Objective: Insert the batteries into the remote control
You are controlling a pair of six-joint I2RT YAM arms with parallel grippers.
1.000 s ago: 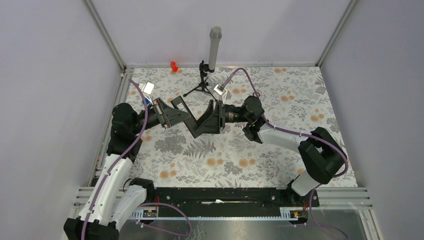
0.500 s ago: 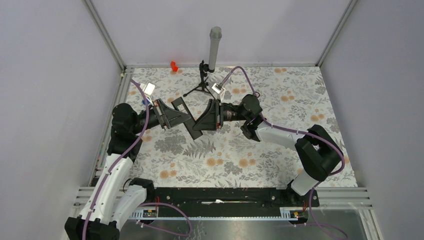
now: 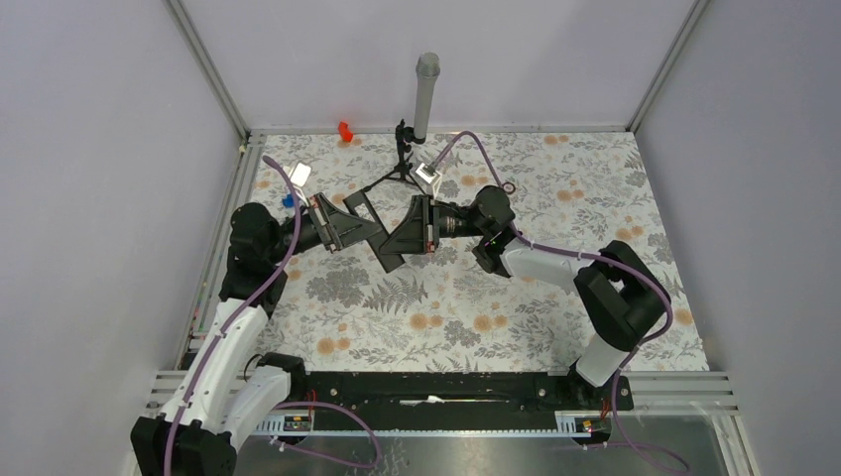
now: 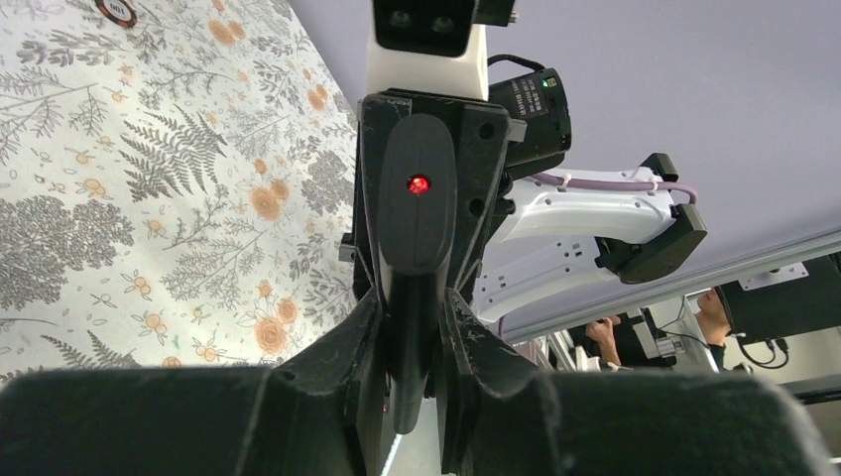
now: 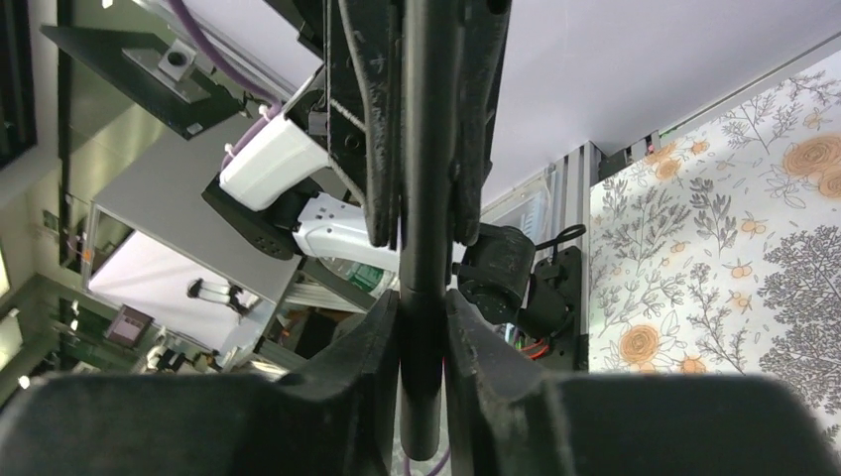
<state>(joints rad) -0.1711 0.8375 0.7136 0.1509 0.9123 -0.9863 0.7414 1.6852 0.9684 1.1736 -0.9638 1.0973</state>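
Evidently, in the top view the remote control (image 3: pixel 389 258) is held up off the table (image 3: pixel 555 208), a little toward ten o'clock of the mat's middle. Its length runs from eleven to five o'clock. It is met by the left gripper (image 3: pixel 369 230) from nine o'clock and by the right gripper (image 3: pixel 395 240) from three o'clock. This two-sided hold is judged to be meant for steadying the body while the back cover is worked loose. A small blue item (image 3: pixel 288 200) lies by the left arm at ten o'clock; whether it is the batteries cannot be told at this size. The tripod stand (image 3: pixel 401 169) is seen at twelve o'clock, apart from the work.

In the left wrist view the remote control (image 4: pixel 417 208) is seen edge-on, with a red spot toward its twelve o'clock end. At six o'clock its two broad faces are pinched between the left gripper's fingers (image 4: pixel 337 357), the jaws being pressed against it. The right gripper's black body is seen behind the far end.

In the right wrist view the remote control (image 5: pixel 426 198) is seen edge-on as a thin dark strip. It is clamped at six o'clock by the right gripper's fingers (image 5: pixel 372 347), and at twelve o'clock by the left gripper (image 5: pixel 424 233). No open compartment is shown, so loading is judged not yet begun.
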